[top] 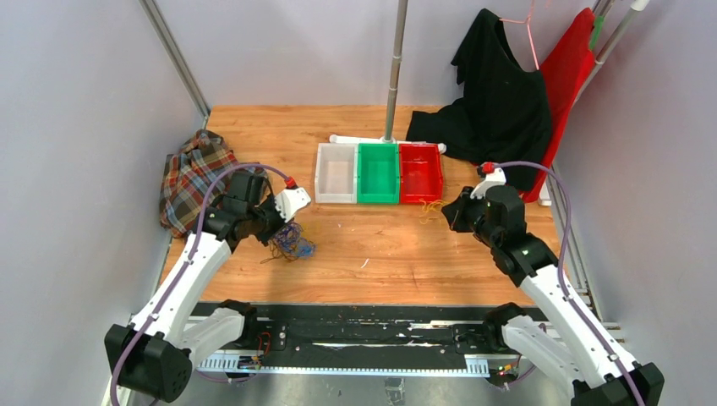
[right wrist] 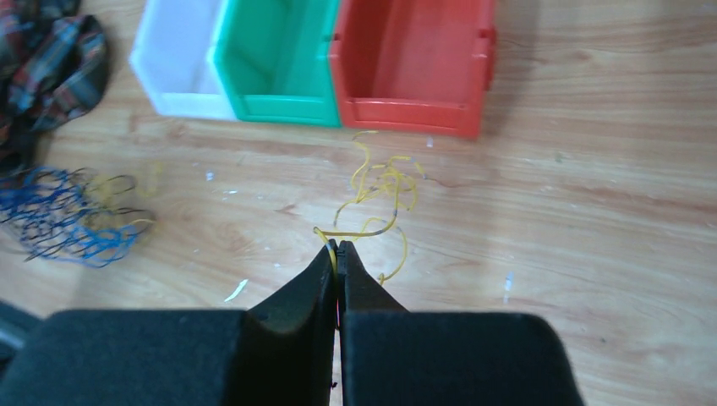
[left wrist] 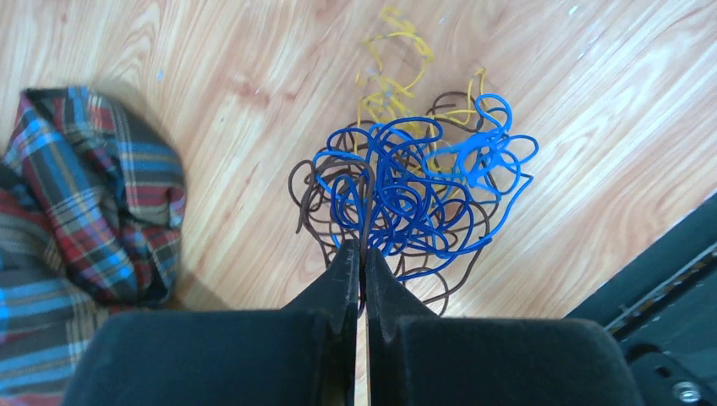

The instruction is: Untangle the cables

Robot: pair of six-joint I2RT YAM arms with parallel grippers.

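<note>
Yellow cable (right wrist: 385,182) is free; the tangle (left wrist: 414,194) is left for you to undo.
Your right gripper (right wrist: 339,251) pinches the yellow cable at 6 o'clock of the red bin (right wrist: 414,51); your left gripper (left wrist: 363,258) nips the tangle at the table's (top: 380,262) 8 o'clock.

My left arm (top: 182,283) and right arm (top: 554,292) have white shells with black joints and bases, and a thick purple cable (top: 561,230) runs along each. Each wrist carries a small red cap (top: 291,181); the fingers (left wrist: 334,288) are matte black wedges.
</note>
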